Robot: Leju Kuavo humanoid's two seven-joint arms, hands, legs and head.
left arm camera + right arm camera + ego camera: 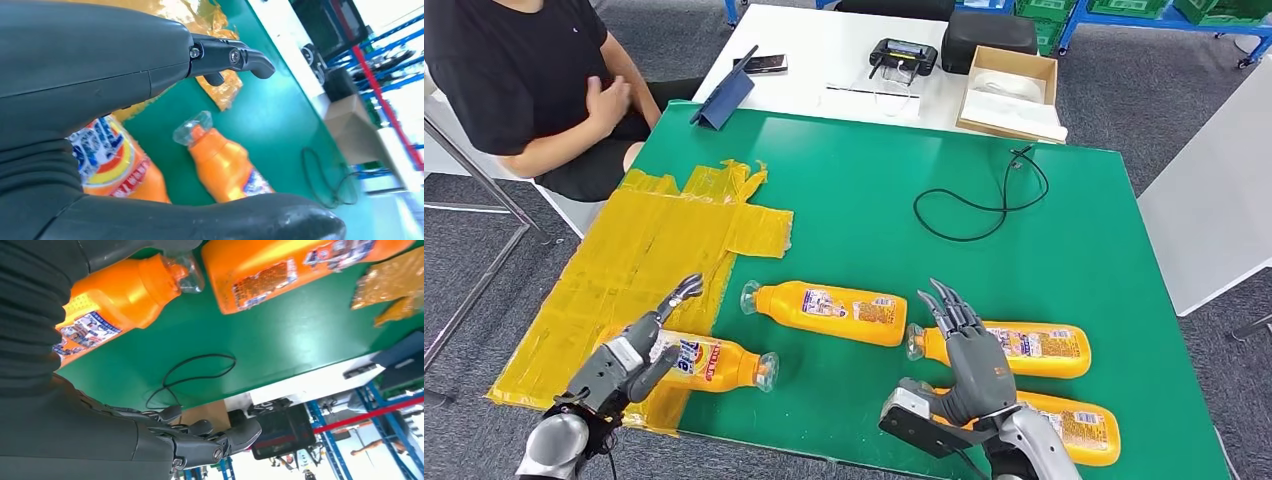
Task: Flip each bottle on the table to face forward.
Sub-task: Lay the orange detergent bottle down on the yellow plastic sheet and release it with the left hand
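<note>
Four orange plastic bottles with clear caps lying flat on green table point(854, 190): leftmost bottle point(709, 362) with bold front logo up, half on yellow taped sheet point(639, 260); middle bottle point(834, 311) showing small-print back label; third bottle point(1014, 350) just beside right hand, also back label up; nearest bottle point(1074, 425) at table's front edge, partly hidden behind right wrist

Left hand point(629, 360) open, holding nothing, fingers spread, hovering over base end of leftmost bottle; contact with it not clear. Right hand point(969, 355) open too, fingers straight and apart, raised over cap end of third bottle, gripping nothing

Risks from here: round bottles likely to roll under a one-sided push and knock a neighbour, third and nearest lying close together; nearest bottle liable to drop off front edge if nudged; wrinkled tape apt to snag leftmost bottle mid-turn; black cable loop point(979, 205) well apart, little threat

Open cardboard box point(1012, 92) on white table point(844, 50) beyond, holding white wrapping or paper; exact contents hard to tell
</note>
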